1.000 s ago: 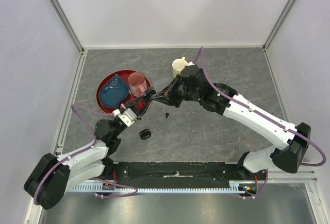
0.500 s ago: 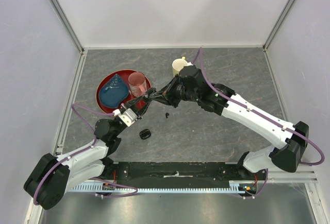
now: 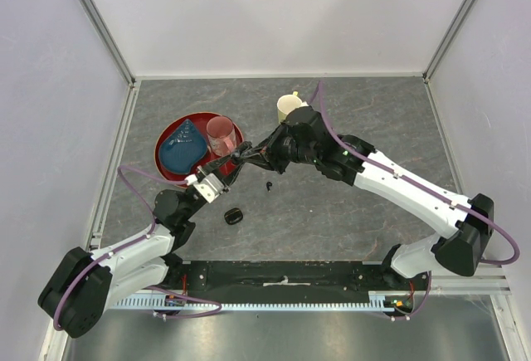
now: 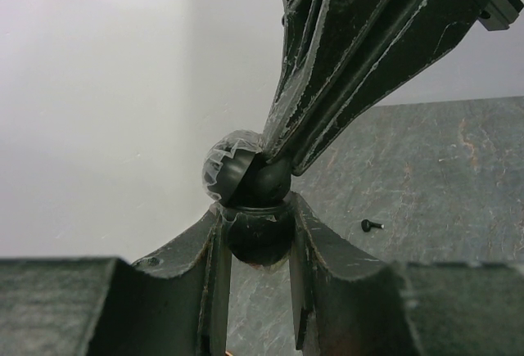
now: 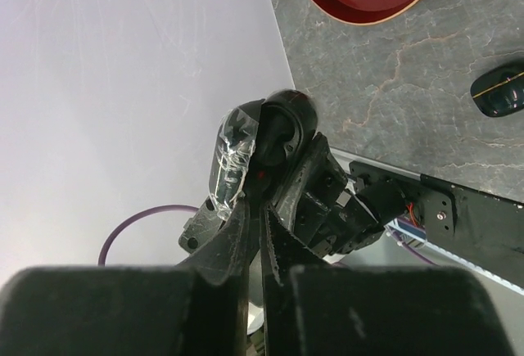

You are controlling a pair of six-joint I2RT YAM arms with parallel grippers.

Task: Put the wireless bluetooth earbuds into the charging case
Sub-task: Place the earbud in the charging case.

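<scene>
Black charging case [image 4: 260,237], taped lid [image 4: 223,168] open: clamped by its base in the left gripper [image 4: 259,213], held off the table [image 3: 373,120]. Right gripper [image 4: 277,153]: fingers nearly together, tips touching the case mouth; whether an earbud is pinched cannot be told. Right arm [image 3: 398,182] is stretched leftward, left arm [image 3: 137,249] raised to meet it. One loose earbud [image 3: 269,184] is seen on the table just beside them.

a lab enclosure — white walls [image 3: 274,12], aluminium frame [image 3: 94,17].
</scene>
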